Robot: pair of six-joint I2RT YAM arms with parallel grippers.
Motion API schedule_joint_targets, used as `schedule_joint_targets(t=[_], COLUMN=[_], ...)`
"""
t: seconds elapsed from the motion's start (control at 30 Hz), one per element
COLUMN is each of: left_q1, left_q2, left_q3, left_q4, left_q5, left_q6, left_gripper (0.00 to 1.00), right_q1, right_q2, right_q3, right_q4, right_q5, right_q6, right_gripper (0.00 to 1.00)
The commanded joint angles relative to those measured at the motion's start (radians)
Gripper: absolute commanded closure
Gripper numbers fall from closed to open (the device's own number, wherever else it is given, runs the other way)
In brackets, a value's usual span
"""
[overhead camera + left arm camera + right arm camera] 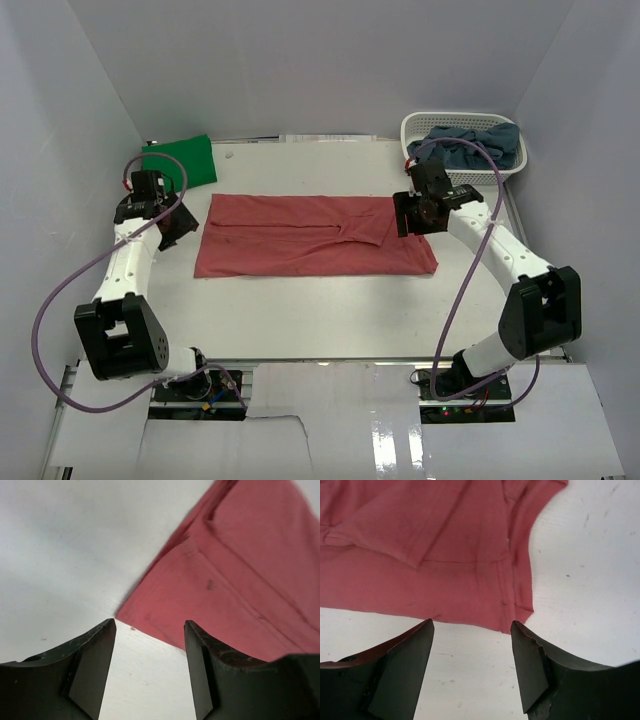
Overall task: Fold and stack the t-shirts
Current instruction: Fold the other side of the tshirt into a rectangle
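The salmon-red t-shirt lies flat on the table, folded into a long strip running left to right. My left gripper stands open just off its left end. In the left wrist view the left gripper has only bare table between its jaws, and the shirt's corner lies just beyond the tips. My right gripper is open at the shirt's right end. Its wrist view shows the right gripper empty, a little short of the red hem. A folded bright green t-shirt rests at the back left.
A white lattice basket at the back right corner holds crumpled grey-blue t-shirts. White walls close in the table on three sides. Purple cables loop off both arms.
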Motion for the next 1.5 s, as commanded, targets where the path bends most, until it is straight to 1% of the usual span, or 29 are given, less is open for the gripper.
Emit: schedule_joint_targets(t=[0.0,0.07,0.1,0.17,0.23,0.27,0.3,0.33,0.43,0.47,0.53,0.6,0.63,0.67,0.7,0.77,0.8,0.87,0.9,1.0,1.1,1.13,1.3,1.37,1.47], left_q1=[-0.004,-0.060,-0.091,-0.202,-0.262,-0.324,-0.358,-0.423,-0.532,-0.548,-0.566,-0.570,-0.570,-0.570,-0.570,-0.570,-0.570,-0.570,-0.570,-0.579,-0.588,-0.591,-0.605,-0.606,-0.611], left_q2=[-0.075,-0.072,-0.067,-0.052,-0.023,-0.012,0.003,0.034,0.086,0.112,0.132,0.149,0.155,0.166,0.190,0.223,0.253,0.279,0.290,0.327,0.365,0.379,0.369,0.364,0.355], left_q3=[0.043,0.041,0.041,0.037,0.031,0.031,0.031,0.035,0.049,0.049,0.048,0.022,0.011,-0.004,-0.011,-0.009,-0.003,0.015,0.044,0.119,0.173,0.176,0.149,0.126,0.089], left_q4=[-0.008,-0.004,-0.002,0.013,0.040,0.053,0.065,0.082,0.105,0.105,0.114,0.157,0.171,0.185,0.200,0.223,0.232,0.249,0.257,0.255,0.263,0.275,0.387,0.415,0.447], left_q5=[0.168,0.221,0.226,0.204,0.206,0.214,0.215,0.206,0.180,0.160,0.157,0.207,0.226,0.250,0.310,0.353,0.397,0.434,0.465,0.493,0.559,0.600,0.658,0.701,0.727], left_q6=[0.005,-0.026,-0.043,-0.084,-0.109,-0.116,-0.117,-0.117,-0.074,-0.066,-0.051,-0.048,-0.058,-0.069,-0.081,-0.138,-0.155,-0.208,-0.222,-0.273,-0.336,-0.375,-0.483,-0.512,-0.560], left_gripper=[0.32,0.32,0.32,0.32,0.32,0.32,0.32,0.32,0.32,0.32,0.31,0.31,0.31,0.30,0.30,0.30,0.30,0.31,0.31,0.31,0.31,0.31,0.31,0.31,0.31], right_q1=[0.035,0.075,0.087,0.124,0.164,0.178,0.190,0.211,0.233,0.236,0.241,0.244,0.247,0.248,0.250,0.253,0.253,0.259,0.259,0.264,0.265,0.265,0.268,0.268,0.270], right_q2=[0.007,0.046,0.088,0.133,0.179,0.193,0.195,0.196,0.188,0.190,0.190,0.190,0.190,0.191,0.198,0.214,0.218,0.218,0.215,0.221,0.230,0.230,0.225,0.231,0.251], right_q3=[-0.022,-0.009,0.010,0.034,0.051,0.053,0.053,0.036,0.001,-0.002,-0.009,-0.027,-0.033,-0.042,-0.047,-0.045,-0.047,-0.055,-0.067,-0.070,-0.074,-0.076,-0.108,-0.121,-0.121], right_q4=[0.087,0.084,0.080,0.066,0.067,0.078,0.078,0.113,0.182,0.193,0.213,0.262,0.280,0.309,0.325,0.339,0.345,0.360,0.382,0.388,0.388,0.388,0.408,0.420,0.432], right_q5=[-0.016,0.004,0.038,0.064,0.082,0.120,0.134,0.136,0.142,0.141,0.148,0.144,0.142,0.139,0.147,0.167,0.171,0.175,0.173,0.165,0.159,0.156,0.148,0.150,0.158], right_q6=[-0.076,-0.088,-0.088,-0.099,-0.112,-0.116,-0.119,-0.126,-0.135,-0.140,-0.148,-0.149,-0.181,-0.186,-0.192,-0.198,-0.203,-0.214,-0.218,-0.226,-0.228,-0.228,-0.220,-0.221,-0.223], right_gripper=[0.30,0.30,0.32,0.38,0.41,0.41,0.41,0.40,0.39,0.39,0.39,0.38,0.38,0.38,0.38,0.39,0.39,0.39,0.39,0.39,0.39,0.39,0.40,0.40,0.41])
